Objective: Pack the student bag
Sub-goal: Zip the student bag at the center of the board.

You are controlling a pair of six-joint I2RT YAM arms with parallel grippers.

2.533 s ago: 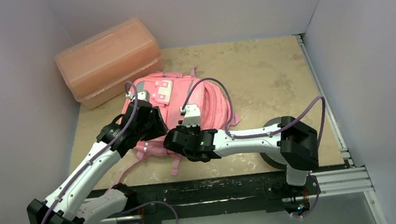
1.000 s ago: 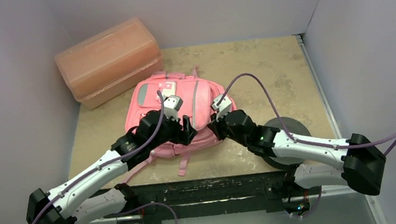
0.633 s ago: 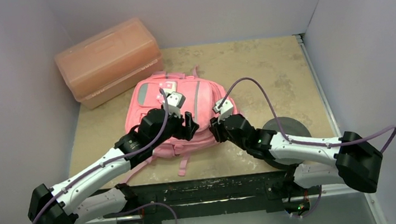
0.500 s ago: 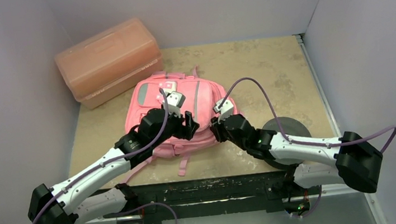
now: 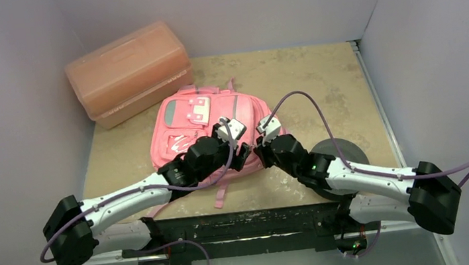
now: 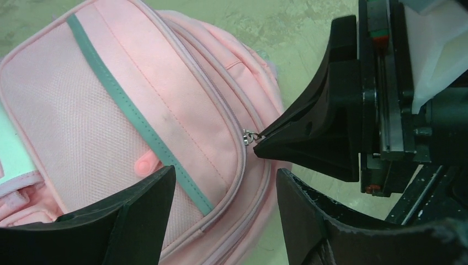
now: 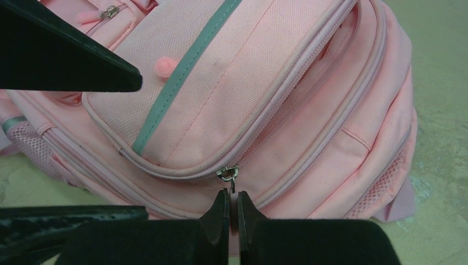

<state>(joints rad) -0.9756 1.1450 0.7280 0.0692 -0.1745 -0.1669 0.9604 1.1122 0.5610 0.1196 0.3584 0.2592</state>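
Observation:
The student bag [image 5: 181, 130] lies flat on the table, pink with grey strips; its front pockets face up. A metal zip pull [image 7: 228, 173] sits on the zip of a front pocket near the bag's right side, and part of that zip gapes open. My right gripper [image 7: 232, 194] is shut on the zip pull's tab. In the left wrist view the right gripper's fingertips [image 6: 265, 144] meet the zip pull [image 6: 249, 134]. My left gripper [image 6: 223, 205] hovers open just above the bag's [image 6: 121, 105] near right corner, holding nothing. The two grippers sit close together.
A salmon-orange translucent plastic box [image 5: 128, 70] stands at the back left, touching the bag's far edge. A dark round disc [image 5: 349, 153] lies on the table under the right arm. Walls close in on the left, back and right.
My left gripper has slid right across the bag to its near right corner, close to the right gripper. The right gripper stays at the zip, now pinching the pull.

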